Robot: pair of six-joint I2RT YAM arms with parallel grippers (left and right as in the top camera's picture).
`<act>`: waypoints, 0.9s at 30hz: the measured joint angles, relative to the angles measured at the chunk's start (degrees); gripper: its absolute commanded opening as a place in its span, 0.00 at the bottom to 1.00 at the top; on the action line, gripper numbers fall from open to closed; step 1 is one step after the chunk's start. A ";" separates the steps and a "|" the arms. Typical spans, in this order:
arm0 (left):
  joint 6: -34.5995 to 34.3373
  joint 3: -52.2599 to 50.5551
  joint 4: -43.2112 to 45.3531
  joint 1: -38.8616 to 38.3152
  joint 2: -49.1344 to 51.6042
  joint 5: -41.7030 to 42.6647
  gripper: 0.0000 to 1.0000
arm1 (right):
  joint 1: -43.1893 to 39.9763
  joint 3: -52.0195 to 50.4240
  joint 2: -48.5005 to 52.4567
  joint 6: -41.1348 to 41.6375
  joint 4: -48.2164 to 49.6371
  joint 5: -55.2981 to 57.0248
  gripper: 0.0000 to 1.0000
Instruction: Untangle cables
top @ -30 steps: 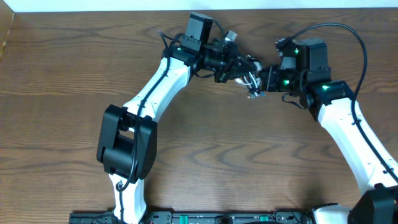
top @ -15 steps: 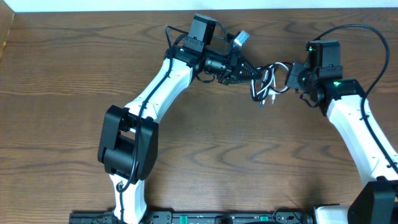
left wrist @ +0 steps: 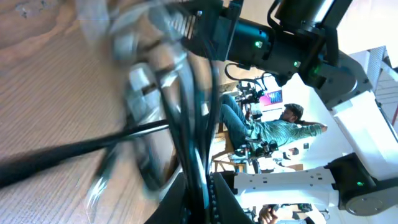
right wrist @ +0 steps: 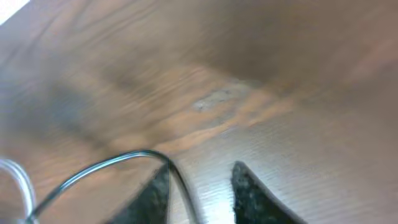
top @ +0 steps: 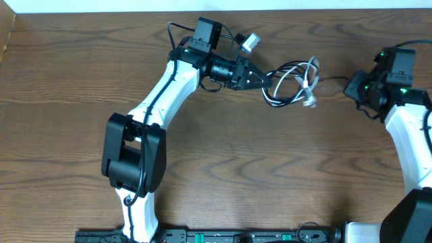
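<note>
My left gripper (top: 262, 77) is shut on the tangle of cables at the back of the table, and the strands run up between its fingers in the left wrist view (left wrist: 202, 186). The black cable (top: 278, 102) loops right of it, wound with the white cable (top: 302, 71), whose white plug (top: 310, 102) hangs at the lower right. A thin black strand runs right toward my right gripper (top: 352, 88). In the right wrist view the fingers (right wrist: 199, 193) are apart, and the black cable (right wrist: 99, 167) passes between them along the left finger. The white cable (right wrist: 18, 177) shows at the left edge.
The wooden table (top: 243, 169) carries only the two arms and the cables. A small grey block (top: 250, 42) on a wire sits above my left wrist. The table's back edge (top: 304, 9) is close behind both grippers.
My right gripper has pulled away to the right from the tangle. The bundle has stretched and spread out. My left gripper has shifted slightly left and still holds the cables.
</note>
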 measured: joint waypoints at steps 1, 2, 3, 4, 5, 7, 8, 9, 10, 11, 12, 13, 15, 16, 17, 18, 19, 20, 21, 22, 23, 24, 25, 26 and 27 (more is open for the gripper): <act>0.15 0.00 -0.09 0.09 0.00 0.17 0.07 | -0.04 0.00 0.00 -1.57 0.48 -2.91 0.45; 0.22 0.00 -0.15 0.13 0.00 0.20 0.07 | -0.04 0.00 0.00 -3.15 0.72 -6.19 0.48; 0.31 0.00 -0.28 0.13 0.00 0.20 0.07 | -0.04 0.00 0.00 -4.11 0.85 -8.83 0.49; 0.42 0.00 -0.52 0.15 0.00 0.20 0.07 | -0.02 0.00 0.00 -5.03 0.98 -11.47 0.49; 0.59 0.00 -0.61 0.13 0.00 0.20 0.07 | -0.04 0.00 0.00 -6.08 1.22 -14.51 0.49; 0.66 0.00 -0.70 0.15 0.00 0.20 0.07 | -0.02 -0.02 0.00 -7.96 1.77 -20.26 0.51; 0.68 0.00 -0.76 0.15 0.00 0.22 0.08 | -0.02 -0.02 0.00 -8.63 1.97 -22.25 0.52; 0.72 0.00 -0.79 0.15 0.00 0.20 0.07 | 0.13 -0.02 0.00 -9.60 2.23 -25.11 0.53; 0.76 0.00 -0.83 0.15 0.00 0.22 0.07 | 0.35 -0.02 0.00 -10.40 2.58 -27.71 0.54; 0.79 0.00 -0.83 0.15 0.00 0.22 0.07 | 0.50 -0.02 0.00 -10.93 2.78 -29.27 0.54; 0.79 0.00 -0.83 0.15 0.00 0.24 0.08 | 0.87 -0.02 0.00 -11.47 2.93 -30.97 0.53; 0.76 0.00 -0.83 0.15 0.00 0.24 0.07 | 1.42 -0.02 0.00 -11.91 2.93 -32.59 0.54; 0.52 0.00 -0.83 0.15 0.00 0.24 0.07 | 2.64 -0.02 0.00 -12.09 2.64 -34.18 0.52; -0.35 0.00 -0.70 0.15 0.00 0.20 0.08 | 3.52 -0.02 0.00 -11.65 2.34 -34.80 0.52; -1.90 0.00 -0.59 0.15 0.00 -0.02 0.08 | 4.63 -0.02 0.00 -10.75 2.23 -35.34 0.52; -3.26 0.00 -0.55 0.15 0.00 -0.44 0.08 | 5.35 -0.04 0.00 -9.92 2.38 -35.60 0.52; -5.07 0.00 -0.52 0.15 0.00 -1.22 0.07 | 6.36 -0.07 0.00 -8.70 2.91 -36.00 0.52; -6.99 0.00 -0.55 0.15 0.00 -2.05 0.07 | 7.19 -0.07 0.00 -7.54 3.58 -36.26 0.52; -8.63 0.00 -0.55 0.15 0.00 -3.02 0.07 | 8.15 -0.07 0.00 -6.21 4.57 -36.44 0.52; -10.49 0.00 -0.44 0.15 0.00 -3.93 0.07 | 8.94 -0.07 0.00 -5.11 5.38 -36.52 0.51; -12.48 0.00 -0.04 0.15 0.00 -4.63 0.07 | 9.75 -0.07 0.00 -3.98 6.01 -36.61 0.51; -13.99 0.00 0.50 0.15 0.00 -5.22 0.07 | 10.62 -0.07 0.00 -2.75 6.34 -36.57 0.50; -15.34 0.00 0.96 0.15 0.00 -5.66 0.07 | 11.52 -0.07 0.00 -1.62 6.40 -36.24 0.50; -16.61 0.00 1.29 0.15 0.00 -6.01 0.07 | 12.13 -0.07 0.00 -0.87 6.38 -35.91 0.50; -17.84 0.00 1.68 0.15 0.00 -6.19 0.08 | 12.90 -0.07 0.00 -0.07 6.38 -35.23 0.49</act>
